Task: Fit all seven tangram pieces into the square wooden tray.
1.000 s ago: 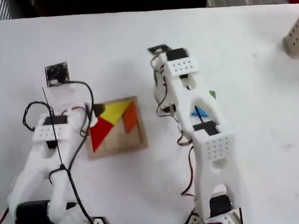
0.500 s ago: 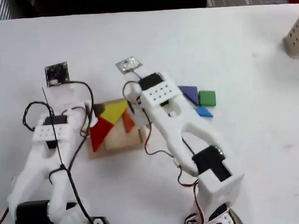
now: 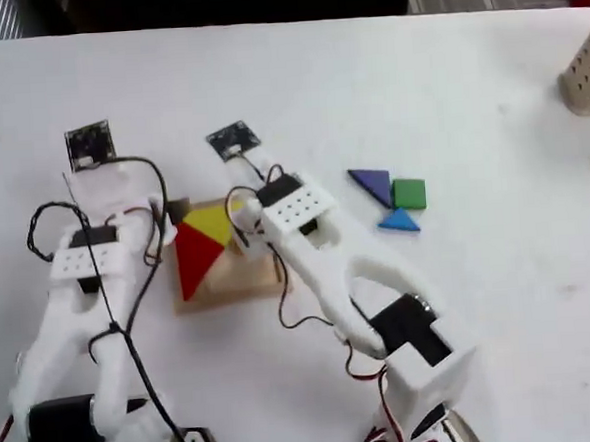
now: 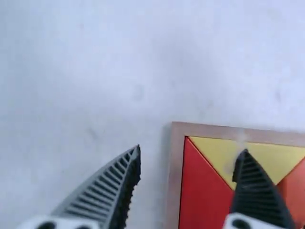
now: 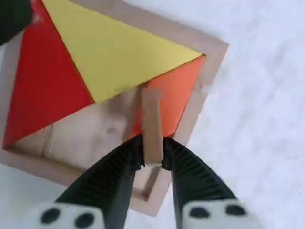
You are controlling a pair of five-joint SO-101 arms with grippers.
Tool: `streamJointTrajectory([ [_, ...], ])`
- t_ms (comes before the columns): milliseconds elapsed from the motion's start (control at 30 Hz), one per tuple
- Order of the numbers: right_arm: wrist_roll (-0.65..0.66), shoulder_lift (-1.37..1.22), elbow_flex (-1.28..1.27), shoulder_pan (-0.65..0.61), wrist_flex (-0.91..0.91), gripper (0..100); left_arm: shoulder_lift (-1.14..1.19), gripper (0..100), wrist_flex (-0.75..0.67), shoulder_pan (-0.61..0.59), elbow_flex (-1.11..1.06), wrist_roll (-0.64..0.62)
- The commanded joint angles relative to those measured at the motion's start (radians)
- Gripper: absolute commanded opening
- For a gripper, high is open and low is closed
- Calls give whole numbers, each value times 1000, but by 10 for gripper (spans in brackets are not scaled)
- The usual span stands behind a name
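- Right pincer (image 5: 152,149): narrow, clamped on a thin pale piece (image 5: 152,119) held on edge. It hangs above the tray (image 5: 208,78), over the seam between the orange piece (image 5: 178,100) and the bare tray floor.
- Left pincer (image 4: 190,155): wide, holding nothing, straddling the tray's corner rim. One finger is outside the rim, the other above the yellow triangle (image 4: 276,157).
- Seated in the tray: red triangle (image 5: 43,81), yellow triangle, orange piece.
- Loose on the counter (image 3: 447,91), well apart from the tray: purple piece (image 3: 373,184), green square (image 3: 409,193), blue triangle (image 3: 399,221).
- Risk 1: the held piece is on edge. If let go this way, it probably lands tilted against the orange piece rather than flat in the gap.
- Risk 2: pressing down on the seam could catch the orange edge and lift or shift it, which would unseat the yellow triangle beside it.
- Risk 3: if the left finger inside the rim drops, it may drag the tray across the counter and spoil the right arm's alignment.
- Risk 4: both arms crowd the same tray, so a sideways correction by either could knock the other.
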State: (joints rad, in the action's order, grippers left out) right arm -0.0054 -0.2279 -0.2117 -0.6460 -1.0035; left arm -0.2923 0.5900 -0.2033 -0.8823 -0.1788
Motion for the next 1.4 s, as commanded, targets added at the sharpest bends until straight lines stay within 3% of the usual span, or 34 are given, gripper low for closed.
streamJointTrajectory([
  [0, -3, 53, 3, -8, 18, 217, -5, 312, -17, -8, 52, -12],
  [133, -2, 38, 6, -10, 16, 318, -5, 312, -17, -8, 52, -12],
  [300, 2, 73, 44, -2, -62, 319, -5, 312, -17, -8, 52, -12],
  [500, 146, 196, 135, 30, -282, 317, -12, 312, -15, -7, 51, -12],
  [600, 152, 266, 135, 107, -341, 231, -12, 312, -11, 13, 51, -57],
  [700, 146, 309, 114, 186, -395, 46, -15, 312, 54, 68, 66, -75],
  [733, 146, 317, 83, 206, -389, 2, -19, 304, 74, 88, 72, -75],
  [800, 146, 323, 9, 237, -349, 50, -47, 248, 92, 124, 72, -75],
  [933, 146, 317, -157, 318, -193, 17, -102, 23, 98, 229, 74, -77],
  [1033, 146, 317, -249, 395, -70, 17, -133, 56, 91, 314, 80, -83],
  [1200, 147, 317, -301, 519, 56, 17, -142, 24, 6, 470, 104, -86],
  [1367, 95, 315, -302, 547, 93, 17, -97, 22, -123, 641, 94, -253],
])
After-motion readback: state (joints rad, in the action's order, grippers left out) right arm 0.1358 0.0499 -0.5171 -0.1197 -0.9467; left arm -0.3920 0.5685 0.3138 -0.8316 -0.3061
